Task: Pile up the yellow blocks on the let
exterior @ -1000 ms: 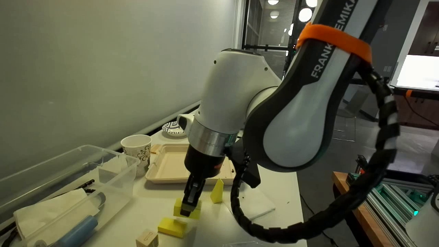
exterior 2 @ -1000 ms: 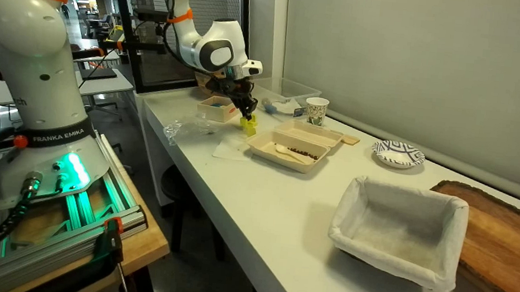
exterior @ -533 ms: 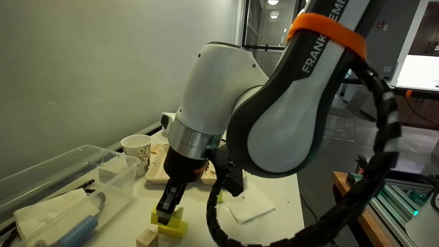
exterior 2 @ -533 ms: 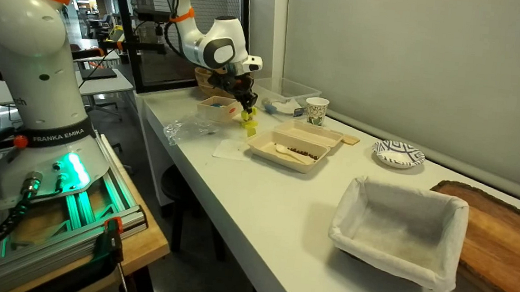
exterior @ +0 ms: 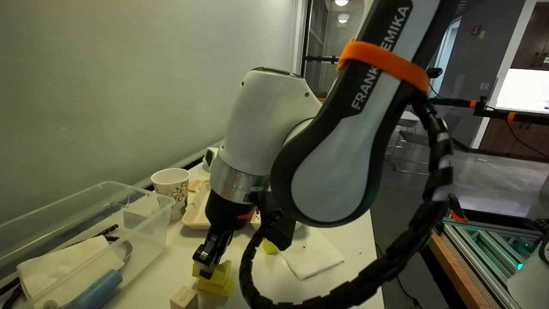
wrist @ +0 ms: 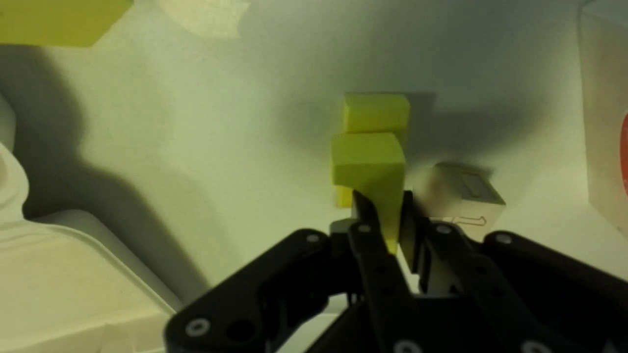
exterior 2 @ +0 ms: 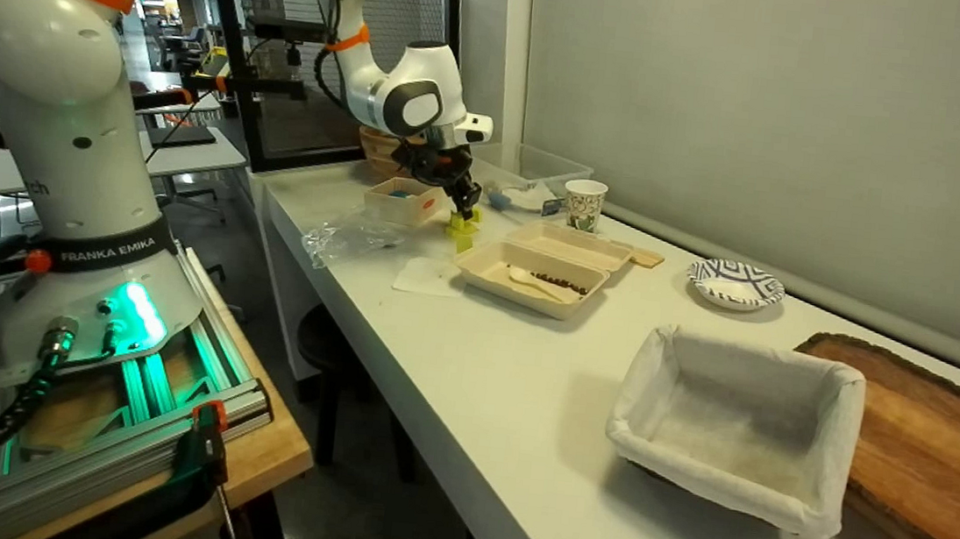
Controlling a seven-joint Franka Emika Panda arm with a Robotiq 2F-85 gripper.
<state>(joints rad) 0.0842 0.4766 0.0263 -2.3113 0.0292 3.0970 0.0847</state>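
Note:
Between its two fingers my gripper (wrist: 385, 206) is shut on a yellow block (wrist: 368, 149) with a curved notch in its upper side. Directly below, a flat yellow slab (wrist: 377, 112) lies on the table, partly covered by the held block in the wrist view. In an exterior view the held block (exterior: 222, 273) stands over the slab (exterior: 216, 288); whether the two touch I cannot tell. Another yellow block (exterior: 269, 247) stands apart, partly hidden behind the arm's cable, and its edge (wrist: 54, 19) shows at the wrist view's top left corner.
A pale tan cube (exterior: 184, 298) sits close beside the slab. Around them are a clear plastic bin (exterior: 146, 244), a paper cup (exterior: 171, 193), a takeaway tray (exterior 2: 521, 298), a white napkin (exterior: 311, 257) and a box with a red mark (exterior 2: 403, 202).
My gripper has carried the held block toward the tan cube, over the slab, then come down slightly with it. The arm now hides part of the separate yellow block.

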